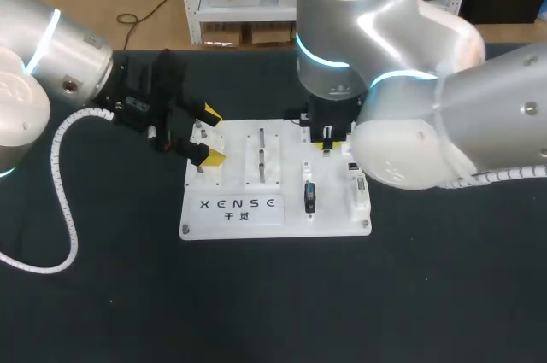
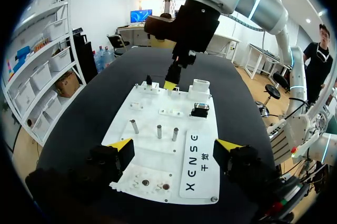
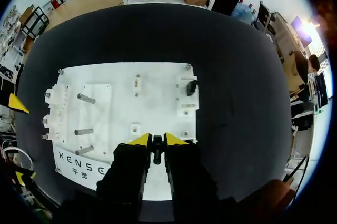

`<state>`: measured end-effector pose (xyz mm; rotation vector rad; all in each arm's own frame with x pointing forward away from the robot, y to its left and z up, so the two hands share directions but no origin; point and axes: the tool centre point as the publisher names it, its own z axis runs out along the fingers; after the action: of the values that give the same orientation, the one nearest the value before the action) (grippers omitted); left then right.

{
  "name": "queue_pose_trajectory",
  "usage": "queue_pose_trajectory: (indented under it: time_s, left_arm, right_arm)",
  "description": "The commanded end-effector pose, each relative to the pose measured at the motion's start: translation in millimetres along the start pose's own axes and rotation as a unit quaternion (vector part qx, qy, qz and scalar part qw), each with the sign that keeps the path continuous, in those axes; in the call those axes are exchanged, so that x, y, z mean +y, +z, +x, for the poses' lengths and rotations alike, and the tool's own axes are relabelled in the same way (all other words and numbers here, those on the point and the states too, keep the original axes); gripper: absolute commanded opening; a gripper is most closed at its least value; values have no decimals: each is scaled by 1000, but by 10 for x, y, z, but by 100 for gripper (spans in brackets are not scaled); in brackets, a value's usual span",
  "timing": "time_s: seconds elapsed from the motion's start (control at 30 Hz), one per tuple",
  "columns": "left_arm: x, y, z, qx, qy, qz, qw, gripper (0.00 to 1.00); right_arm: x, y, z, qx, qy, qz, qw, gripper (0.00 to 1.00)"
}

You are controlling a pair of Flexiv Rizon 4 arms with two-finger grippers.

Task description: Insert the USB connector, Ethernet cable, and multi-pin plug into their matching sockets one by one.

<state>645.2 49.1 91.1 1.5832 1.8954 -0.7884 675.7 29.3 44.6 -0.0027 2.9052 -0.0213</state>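
Two arms share one black counter (image 1: 427, 295): the left arm (image 1: 51, 55) comes in at the frame's left, and the right arm (image 1: 410, 98) fills the upper right with its bulk. Between them, at mid-frame, lies the white board (image 1: 286, 166) that carries the sockets.

The left tool (image 1: 211, 135) sits at the board's upper left corner with its fingers spread wide, gripping nothing. Whether they touch the board I cannot tell. The right tool (image 3: 156, 139) hangs over the board's upper edge, right of centre, its fingers drawn close on a thin dark plug (image 3: 156, 153). Which of the three connectors it is I cannot tell. A black part (image 1: 310, 196) stands on the board right of centre, apart from both tools. It may be a seated plug or a bare socket.

I judge that one insertion is in hand, with the plug carried but not yet seated. The next move calls for squaring the plug over its matching socket and then pushing straight down. The left tool could steady the board meanwhile.

The head view lays out both arms at once, and the right arm's yellow fingertips and the plug show below its tool. The right wrist view also shows the plug pinched between the yellow tips, with the board beneath. Only the left wrist view shows the right tool from the front, at the board's far end beside a white block (image 2: 200, 84). It also shows three pegs (image 2: 159, 130) ahead of the open left fingers.
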Motion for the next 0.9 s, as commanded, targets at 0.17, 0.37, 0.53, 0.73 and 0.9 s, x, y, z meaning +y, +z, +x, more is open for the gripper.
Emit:
queue_pose_trajectory:
  time_s: [0.17,0.37,0.53,0.73,0.9]
  left_arm:
    - [11,1,0,1,0,1,1000,100]
    - [11,1,0,1,0,1,1000,100]
    - [11,1,0,1,0,1,1000,100]
    - [11,1,0,1,0,1,1000,100]
    - [11,1,0,1,0,1,1000,100]
  right_arm:
    - [-265,53,101,-9,20,6,1000,0]
    - [-350,104,90,-7,27,14,1000,0]
    - [-391,118,77,-6,33,17,999,0]
    - [-383,127,99,-4,33,16,999,0]
    - [-359,144,114,-1,33,15,999,0]
